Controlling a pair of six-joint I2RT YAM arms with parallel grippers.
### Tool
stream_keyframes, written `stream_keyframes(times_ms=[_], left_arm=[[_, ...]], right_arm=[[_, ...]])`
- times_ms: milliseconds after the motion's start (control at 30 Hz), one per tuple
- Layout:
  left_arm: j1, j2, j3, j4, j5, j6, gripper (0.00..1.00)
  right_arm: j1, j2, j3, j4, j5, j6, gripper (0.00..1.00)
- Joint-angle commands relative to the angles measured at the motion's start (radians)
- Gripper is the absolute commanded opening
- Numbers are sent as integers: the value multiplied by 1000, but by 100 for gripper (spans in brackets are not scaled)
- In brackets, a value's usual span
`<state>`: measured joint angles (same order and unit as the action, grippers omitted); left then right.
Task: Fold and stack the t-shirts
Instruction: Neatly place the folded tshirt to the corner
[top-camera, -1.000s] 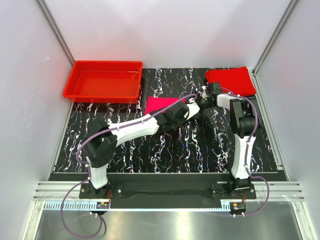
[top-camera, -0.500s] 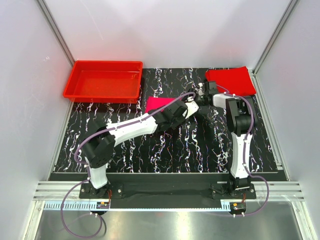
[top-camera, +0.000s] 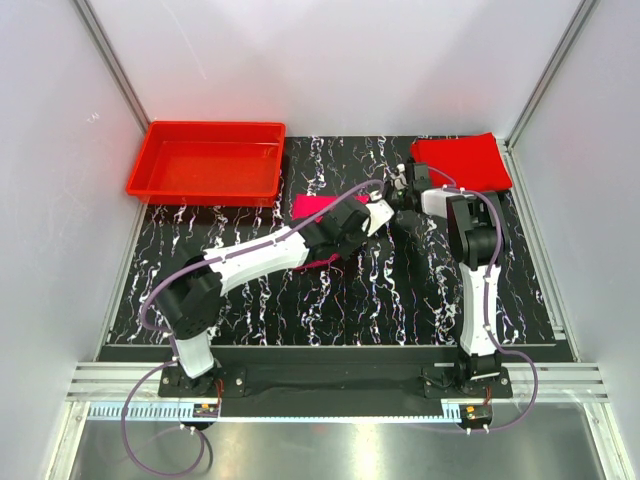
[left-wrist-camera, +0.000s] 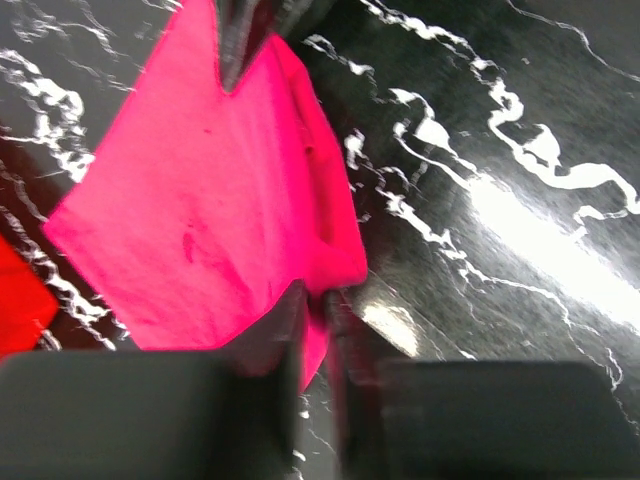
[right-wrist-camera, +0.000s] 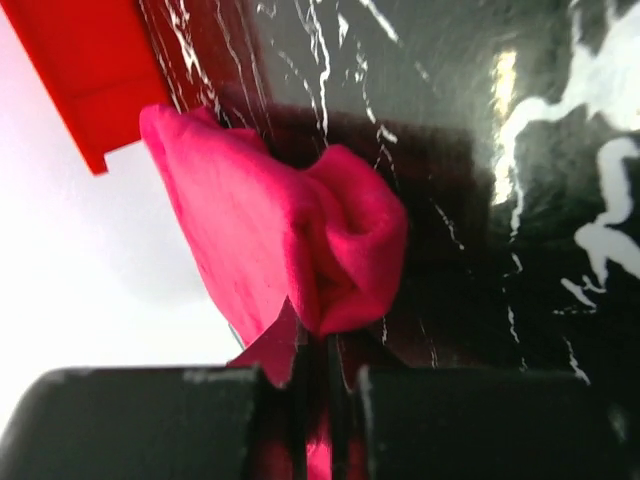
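The magenta-pink t-shirt (top-camera: 312, 206) lies bunched on the black marbled table, partly under the left arm. It covers the left and middle of the left wrist view (left-wrist-camera: 200, 200) and hangs crumpled in the right wrist view (right-wrist-camera: 260, 230). My left gripper (top-camera: 377, 203) (left-wrist-camera: 318, 305) has its jaws close together with a fold of this shirt's edge between them. My right gripper (top-camera: 398, 190) (right-wrist-camera: 328, 345) is shut on another bunched corner of the same shirt. The two grippers nearly meet at the table's middle back. The red t-shirt (top-camera: 462, 160) lies folded flat at the back right corner, untouched.
A rigid red plastic tray (top-camera: 215, 126) stands at the back left, and its corner (right-wrist-camera: 80, 60) shows in the right wrist view. White walls close in the table on three sides. The left arm stretches diagonally across the table (top-camera: 400, 290).
The right gripper has closed on the magenta-pink t-shirt after standing open. The right gripper has also shifted slightly left and back. The left jaws have eased apart a little.
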<state>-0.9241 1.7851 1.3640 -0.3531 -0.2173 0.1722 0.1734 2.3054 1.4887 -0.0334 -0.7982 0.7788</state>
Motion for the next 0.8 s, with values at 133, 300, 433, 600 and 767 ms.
stream_keyframes(times_ms=[133,300,433,600,767], left_arm=[[31,-133,-12,-16,134,-170,52],[62,-324,-45,-84,194,-332,53],[62,-569,-172,-115,194,-407,55],[64,-759,-334,-124,177,-456,58],[64,-823,-402,-178,141,-456,58]], right_arm=[[31,-50,217,-322,166,-219,0],[35,-110,373,-675,431,-424,0],[35,-150,448,-838,597,-550,0],[34,-133,652,-1043,871,-633,0],[34,-119,852,-1137,1077,-725,0]])
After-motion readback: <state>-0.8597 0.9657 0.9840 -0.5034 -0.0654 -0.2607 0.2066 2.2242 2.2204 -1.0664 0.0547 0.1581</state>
